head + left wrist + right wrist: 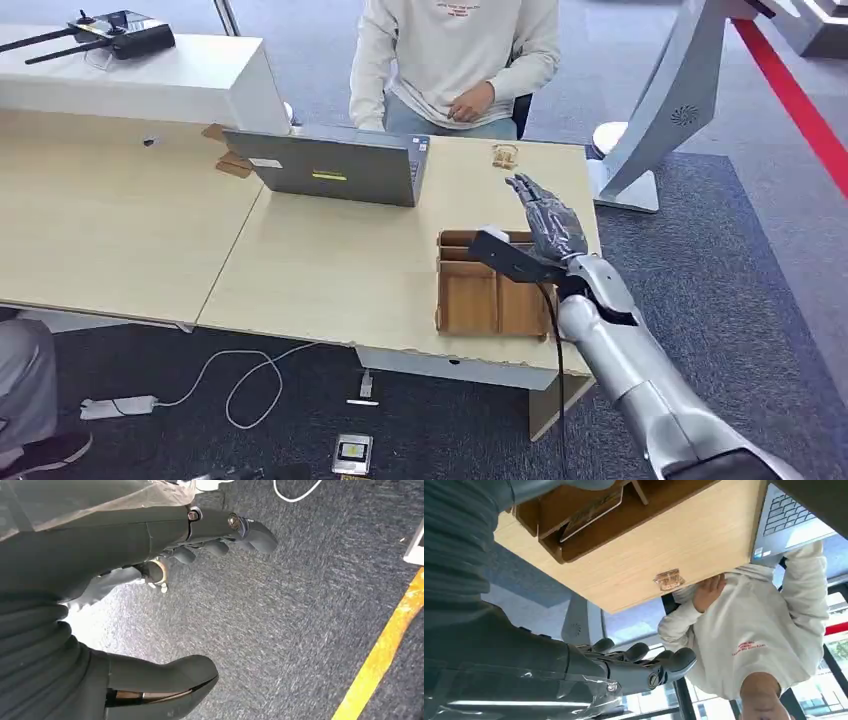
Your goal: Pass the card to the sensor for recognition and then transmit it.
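1. Table [330, 270] of pale wood carries everything; its right edge runs beside dark carpet [740, 290], and its near edge faces the robot.
2. A brown wooden tray [480, 300] with compartments sits at the table's near right corner, almost touching the near edge and close to the right edge.
3. The card [591, 511] lies tilted inside one compartment of the tray, as seen in the right wrist view; no robot hand touches it.
4. The right robot hand [548, 222] hangs in the air above the far part of the tray, fingers stretched out and spread, holding nothing.
5. The left robot hand [200, 535] hangs low over the carpet beside the robot, fingers loosely apart with nothing between them.
6. A small wooden block [505, 153], which may be the sensor, stands near the table's far right corner, just inside the far edge and well apart from the tray.
7. A grey laptop [335, 168] stands open at the far edge, its back toward the robot, left of the block.
8. Bare tabletop lies between the tray, the laptop and the block.
9. A person in a white sweatshirt [455, 55] sits behind the far edge, one hand resting near the lap.
10. A white cable [240, 375] loops on the carpet below the near edge.
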Robot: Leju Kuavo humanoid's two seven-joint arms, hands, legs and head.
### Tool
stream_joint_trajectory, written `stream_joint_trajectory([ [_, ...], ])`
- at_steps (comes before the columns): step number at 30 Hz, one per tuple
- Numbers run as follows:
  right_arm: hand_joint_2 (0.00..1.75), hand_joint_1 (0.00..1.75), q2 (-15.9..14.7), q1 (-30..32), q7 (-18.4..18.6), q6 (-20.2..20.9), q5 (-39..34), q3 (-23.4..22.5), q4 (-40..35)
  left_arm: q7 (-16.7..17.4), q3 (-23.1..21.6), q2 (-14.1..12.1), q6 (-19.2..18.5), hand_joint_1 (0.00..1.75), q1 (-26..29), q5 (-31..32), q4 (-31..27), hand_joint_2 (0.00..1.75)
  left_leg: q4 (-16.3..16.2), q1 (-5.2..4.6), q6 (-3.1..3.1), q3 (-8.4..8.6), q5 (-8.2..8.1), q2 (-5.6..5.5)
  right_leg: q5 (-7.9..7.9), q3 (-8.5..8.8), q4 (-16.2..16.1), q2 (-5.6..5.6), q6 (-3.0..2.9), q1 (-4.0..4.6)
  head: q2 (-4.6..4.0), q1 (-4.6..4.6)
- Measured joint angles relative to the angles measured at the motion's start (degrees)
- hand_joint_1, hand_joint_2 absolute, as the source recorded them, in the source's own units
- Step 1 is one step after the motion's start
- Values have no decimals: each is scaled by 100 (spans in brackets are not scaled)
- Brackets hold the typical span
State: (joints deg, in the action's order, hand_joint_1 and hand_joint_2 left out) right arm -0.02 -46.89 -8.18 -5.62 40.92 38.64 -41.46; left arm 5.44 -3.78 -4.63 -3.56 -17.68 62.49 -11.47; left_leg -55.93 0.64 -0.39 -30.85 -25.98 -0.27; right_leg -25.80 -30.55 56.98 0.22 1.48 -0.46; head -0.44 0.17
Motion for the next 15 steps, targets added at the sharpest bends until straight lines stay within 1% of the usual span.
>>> stream_joint_trajectory([
  [7, 175, 0, 15, -3, 22, 42, 118, 13, 39, 0, 2, 0, 33, 0, 3, -9, 0, 175, 0, 0, 0, 0, 0, 0, 0, 0, 0, 0, 0, 0, 0, 0],
  [15, 175, 0, 11, -2, 63, 151, 234, 53, 282, 0, 7, -2, 46, 0, 6, -17, 0, 175, 0, -1, 0, 0, 0, 0, 0, 0, 0, 0, 0, 0, 0, 0],
])
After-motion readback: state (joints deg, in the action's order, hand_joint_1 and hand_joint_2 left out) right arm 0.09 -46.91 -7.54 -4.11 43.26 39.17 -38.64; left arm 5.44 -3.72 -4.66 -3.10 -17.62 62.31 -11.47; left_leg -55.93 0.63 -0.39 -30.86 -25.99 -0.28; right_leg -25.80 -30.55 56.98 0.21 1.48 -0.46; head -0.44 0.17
